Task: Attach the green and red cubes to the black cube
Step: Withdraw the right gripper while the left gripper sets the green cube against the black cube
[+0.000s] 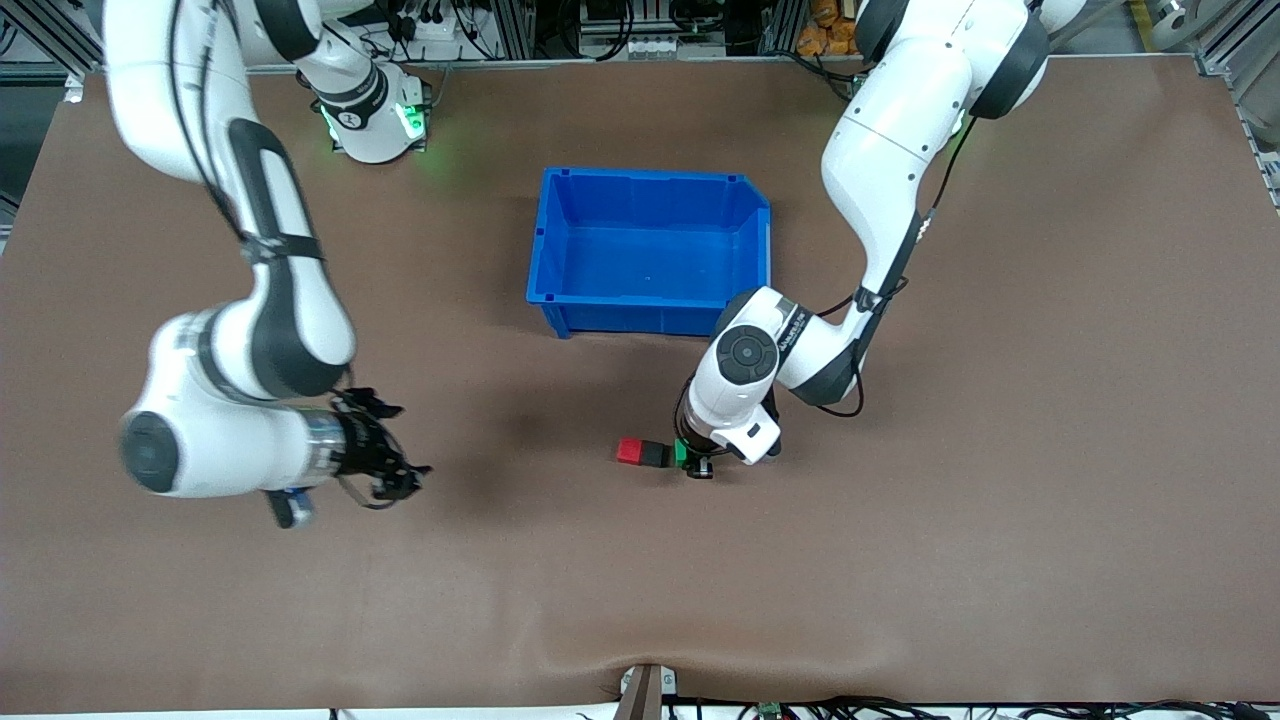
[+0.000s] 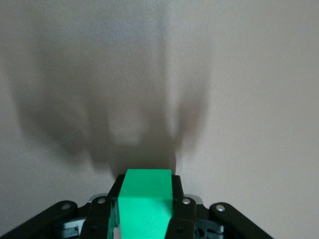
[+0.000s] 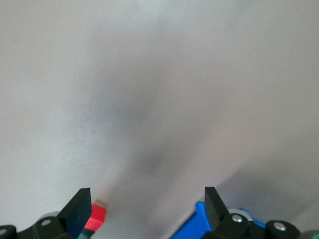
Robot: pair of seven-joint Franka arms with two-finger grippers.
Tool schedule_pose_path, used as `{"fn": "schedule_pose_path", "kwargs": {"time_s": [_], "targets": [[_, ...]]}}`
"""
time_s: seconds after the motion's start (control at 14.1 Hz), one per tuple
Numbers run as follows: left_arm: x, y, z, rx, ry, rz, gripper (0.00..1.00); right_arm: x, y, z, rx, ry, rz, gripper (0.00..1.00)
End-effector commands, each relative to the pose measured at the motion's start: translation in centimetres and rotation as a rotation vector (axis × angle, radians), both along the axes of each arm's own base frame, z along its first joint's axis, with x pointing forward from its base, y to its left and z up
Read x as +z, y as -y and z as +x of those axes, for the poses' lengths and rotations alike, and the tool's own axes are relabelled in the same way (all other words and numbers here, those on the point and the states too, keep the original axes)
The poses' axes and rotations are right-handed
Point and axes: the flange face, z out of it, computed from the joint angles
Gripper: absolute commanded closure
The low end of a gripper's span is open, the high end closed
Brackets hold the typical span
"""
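Cubes: red cube [image 1: 630, 451], black cube [image 1: 655, 455] and green cube [image 1: 681, 452] sat in one row on the bench [image 1: 1000, 500], black in the middle, red twd the right arm's end, green twd the left arm's end; the faces looked to be touching.
Row position: nearer the front camera than the blue bin [image 1: 648, 250], which held nothing visible.
Left end effector [image 1: 698, 462]: down at bench level, fingers clamped on the green cube, w/ the cube showing between them in the left wrist view.
Right end effector [image 1: 395, 470]: fingers spread wide, holding nothing, moving fast over bare bench twd the right arm's end, well apart from the row.
Progress (est.): all three seemed lined up; can't tell whether green was fully seated against black.
Risk 1: letting go while the fingers dragged on the green cube could pull it off the black one.
Risk 2: lifting w/o releasing first could tear the row apart or drag all three along.
Risk 3: any sideways push thru green could slide the black and red cubes, as nothing braced them.
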Motion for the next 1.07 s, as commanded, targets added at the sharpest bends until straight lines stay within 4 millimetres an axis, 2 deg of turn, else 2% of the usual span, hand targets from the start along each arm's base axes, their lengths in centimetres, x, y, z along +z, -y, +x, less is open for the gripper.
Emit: {"fn": "schedule_pose_path", "kwargs": {"time_s": [0.0, 0.21, 0.36, 0.43, 0.5, 0.57, 0.64, 0.71, 0.78, 0.85, 0.92, 0.99], "targets": [[-0.1, 0.6, 0.3, -0.034, 0.019, 0.0, 1.0, 6.3, 5.1, -0.8, 0.09, 0.089, 0.027, 0.0], [-0.5, 1.3, 0.2, -0.04, 0.041, -0.014, 1.0, 12.1, 8.4, -2.2, 0.367, 0.222, 0.036, 0.0], [-0.6, 1.4, 0.3, -0.041, 0.054, -0.021, 1.0, 15.8, 10.7, -2.8, 0.475, 0.291, 0.035, 0.0], [-0.7, 1.3, 0.3, -0.044, 0.057, -0.02, 1.0, 16.9, 11.5, -3.3, 0.502, 0.281, 0.005, 0.0], [-0.5, 1.3, 0.4, -0.061, 0.062, -0.02, 0.89, 19.7, 13.1, -4.3, 0.527, 0.28, -0.036, 0.0], [-0.6, 1.2, 0.4, -0.097, 0.067, -0.013, 0.53, 21.7, 14.6, -5.6, 0.606, 0.264, -0.027, 0.0], [-0.6, 1.3, 0.3, -0.137, 0.072, -0.007, 0.14, 22.9, 14.8, -6.9, 0.722, 0.239, -0.006, 0.0], [-0.6, 1.5, 0.1, -0.161, 0.076, -0.002, 0.0, 25.1, 14.7, -8.5, 0.773, 0.239, -0.019, 0.0], [-0.1, 1.9, -0.2, -0.172, 0.082, 0.0, 0.0, 27.2, 15.2, -10.2, 0.782, 0.256, -0.027, 0.0], [0.3, 1.8, -0.1, -0.17, 0.085, 0.003, 0.0, 27.0, 15.8, -11.6, 0.779, 0.245, -0.021, 0.0], [2.0, 1.0, 0.8, -0.167, 0.11, 0.018, 0.0, 27.8, 15.9, -12.9, 0.784, 0.297, -0.048, 0.0], [3.5, 0.1, 1.6, -0.169, 0.129, 0.049, 0.0, 27.3, 15.7, -14.5, 0.792, 0.328, -0.063, 0.0]]}}
